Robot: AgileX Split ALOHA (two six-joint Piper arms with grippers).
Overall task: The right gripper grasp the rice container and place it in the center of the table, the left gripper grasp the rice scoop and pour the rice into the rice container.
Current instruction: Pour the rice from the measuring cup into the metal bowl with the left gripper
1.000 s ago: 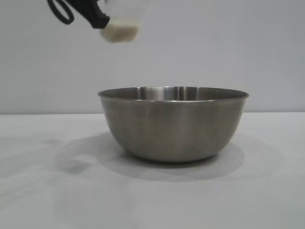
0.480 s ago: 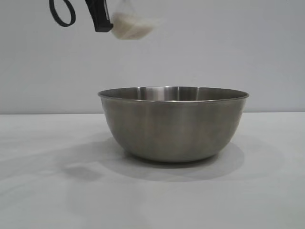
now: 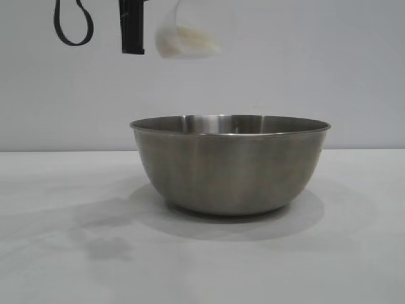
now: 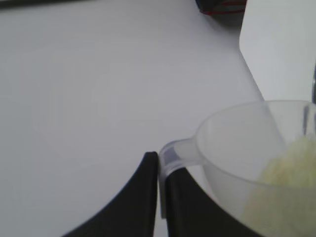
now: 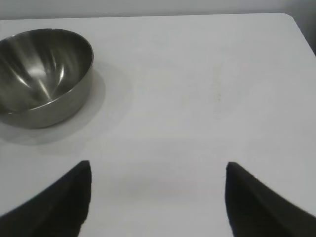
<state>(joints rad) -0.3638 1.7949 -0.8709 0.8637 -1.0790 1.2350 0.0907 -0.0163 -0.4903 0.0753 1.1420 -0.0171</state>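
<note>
The steel rice container (image 3: 230, 164) stands upright in the middle of the white table (image 3: 57, 253); it also shows in the right wrist view as the rice container (image 5: 42, 74), with no rice visible inside. High above its left rim hangs the translucent rice scoop (image 3: 186, 35), tilted, with cream rice (image 3: 190, 39) inside. My left gripper (image 3: 133, 28) is shut on the scoop's handle. In the left wrist view the left gripper (image 4: 162, 165) pinches the handle of the rice scoop (image 4: 247, 148), with rice (image 4: 286, 168) heaped in it. My right gripper (image 5: 158, 173) stands open, away from the bowl, over bare table.
A black cable loop (image 3: 73, 25) hangs beside the left arm at the upper left. A rounded table corner (image 5: 291, 22) lies far from the bowl. A dark object with red wires (image 4: 222, 6) sits beyond the table's edge.
My left gripper has carried the scoop to the right, over the bowl's left rim, and tipped it further. The bowl has not moved.
</note>
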